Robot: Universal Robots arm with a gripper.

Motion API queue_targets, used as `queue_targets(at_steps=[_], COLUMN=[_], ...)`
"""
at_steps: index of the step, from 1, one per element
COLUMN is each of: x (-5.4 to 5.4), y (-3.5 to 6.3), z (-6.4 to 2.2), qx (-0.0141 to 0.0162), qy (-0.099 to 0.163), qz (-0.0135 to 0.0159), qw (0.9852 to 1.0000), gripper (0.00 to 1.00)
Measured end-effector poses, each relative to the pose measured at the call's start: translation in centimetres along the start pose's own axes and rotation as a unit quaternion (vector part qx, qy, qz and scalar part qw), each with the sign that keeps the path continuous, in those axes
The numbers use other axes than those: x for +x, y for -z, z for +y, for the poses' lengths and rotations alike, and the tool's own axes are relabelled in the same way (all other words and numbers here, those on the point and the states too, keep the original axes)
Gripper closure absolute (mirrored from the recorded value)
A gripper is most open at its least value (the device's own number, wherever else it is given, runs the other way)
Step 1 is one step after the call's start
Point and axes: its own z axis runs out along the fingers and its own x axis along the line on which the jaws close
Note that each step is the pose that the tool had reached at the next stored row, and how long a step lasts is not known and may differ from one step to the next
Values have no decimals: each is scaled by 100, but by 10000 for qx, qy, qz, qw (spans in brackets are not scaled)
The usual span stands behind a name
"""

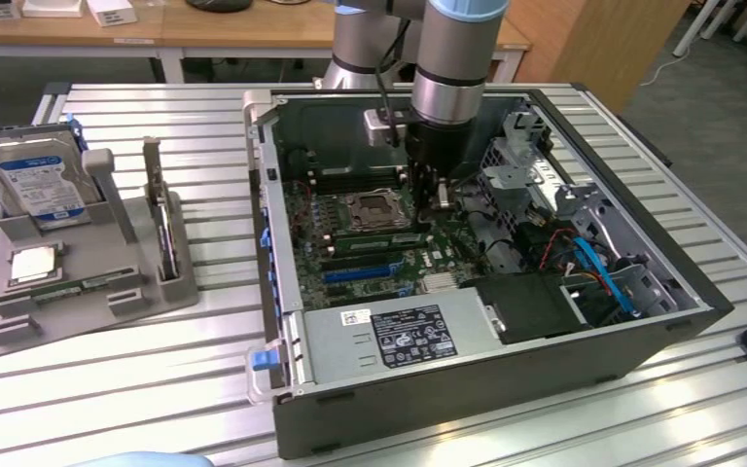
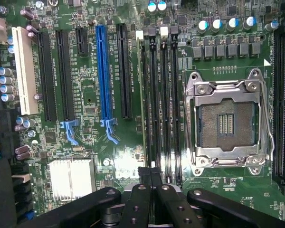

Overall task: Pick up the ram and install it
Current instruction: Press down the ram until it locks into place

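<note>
An open desktop computer case (image 1: 478,321) lies on a slatted metal table (image 1: 127,389), and the robot arm reaches down into it, its gripper (image 1: 428,185) hanging over the motherboard (image 2: 90,95) beside the empty CPU socket (image 2: 226,124). In the wrist view the gripper's fingers (image 2: 147,178) are drawn tightly together above the black memory slots (image 2: 161,95) — nothing visible between them. The ram (image 1: 85,286) — a thin green stick — stands in a memory slot below the gripper; another rests in the grey holder (image 1: 153,292) at the exterior view's left, just beside a silver CPU chip (image 1: 34,264) and near an upright hard drive (image 1: 34,180).

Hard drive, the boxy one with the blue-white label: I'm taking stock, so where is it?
The boxy hard drive stands upright in the grey plastic holder at the exterior view's left, beside the open black computer case.
</note>
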Motion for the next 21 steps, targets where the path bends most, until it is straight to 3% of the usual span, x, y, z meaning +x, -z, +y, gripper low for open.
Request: queue_targets(at_steps=[3, 10, 21], x=[6, 10, 29], y=[51, 61, 72], z=[-1, 42, 269], qx=[-26, -27, -27], qy=[2, 3, 3], qz=[2, 1, 6], qw=[10000, 10000, 10000], gripper=[90, 90, 90])
